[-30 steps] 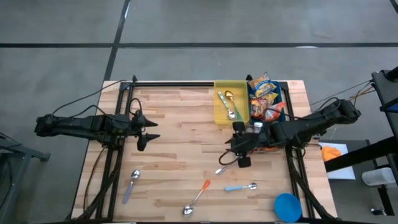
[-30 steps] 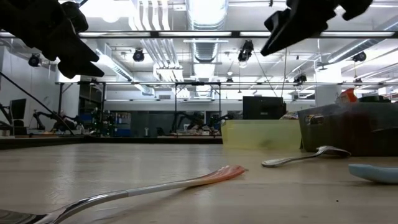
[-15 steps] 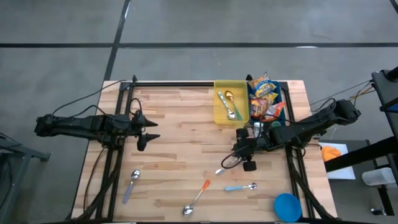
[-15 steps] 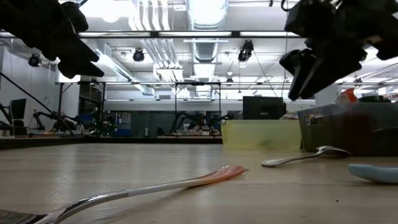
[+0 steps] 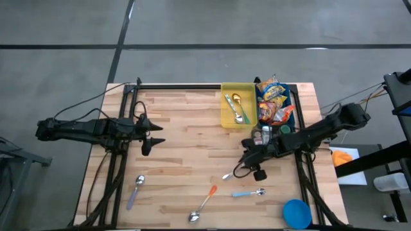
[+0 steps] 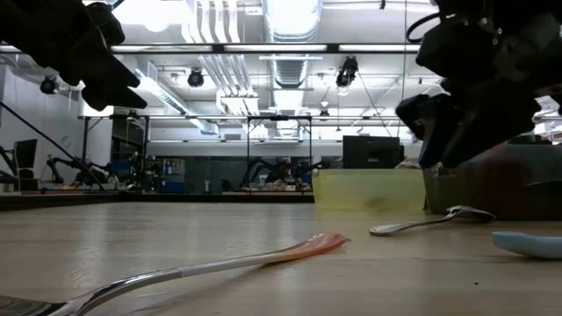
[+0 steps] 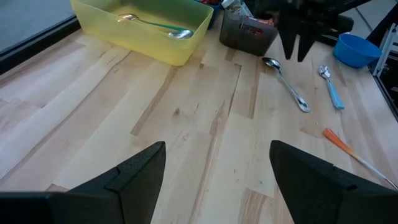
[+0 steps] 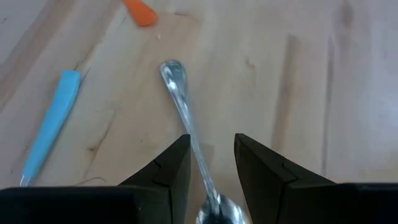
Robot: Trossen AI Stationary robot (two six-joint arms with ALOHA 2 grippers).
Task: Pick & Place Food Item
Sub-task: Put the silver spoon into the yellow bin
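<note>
A silver spoon (image 8: pixel 186 118) lies flat on the wooden table (image 5: pixel 186 160), right of centre. My right gripper (image 8: pixel 211 140) hangs open just above it, slanting down, with one finger on either side of the handle near the bowl. In the low view the gripper (image 6: pixel 435 154) is clear of the spoon (image 6: pixel 421 224). Snack packets (image 5: pixel 273 99) fill a dark bin at the far right. My left gripper (image 5: pixel 157 135) waits open above the table's left half.
A yellow bin (image 5: pixel 237 106) holding spoons stands beside the dark bin. An orange-handled spoon (image 5: pixel 207 200), a blue-handled spoon (image 5: pixel 247 192) and a pale-handled spoon (image 5: pixel 137 189) lie near the front edge. A blue bowl (image 5: pixel 297 213) sits at the near right corner.
My right gripper has come down and moved a little toward the table's near edge, tipping more steeply downward, until it hangs over the silver spoon. The spoon has not moved.
</note>
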